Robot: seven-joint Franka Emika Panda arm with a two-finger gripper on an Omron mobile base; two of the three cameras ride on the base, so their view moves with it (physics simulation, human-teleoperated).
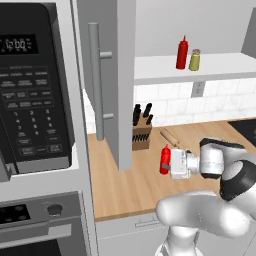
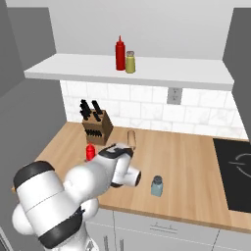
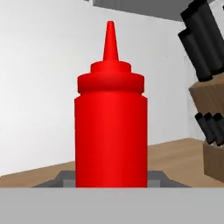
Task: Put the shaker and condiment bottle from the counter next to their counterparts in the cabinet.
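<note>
Gripper (image 1: 168,164) clamps condiment bottle (image 3: 110,127) beside knife block (image 1: 141,136).

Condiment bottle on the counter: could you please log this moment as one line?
gripper: shut on condiment bottle | bottle: upright on counter, beside knife block | shaker: on counter, untouched

We note a wooden knife block (image 1: 142,136) with black-handled knives upright on the wooden counter (image 2: 186,162), a wooden rolling pin (image 1: 170,136) just beside it. Black microwave (image 1: 31,85) left; black cooktop (image 2: 236,171) right; wall outlet (image 2: 172,95) on white tile.
</note>
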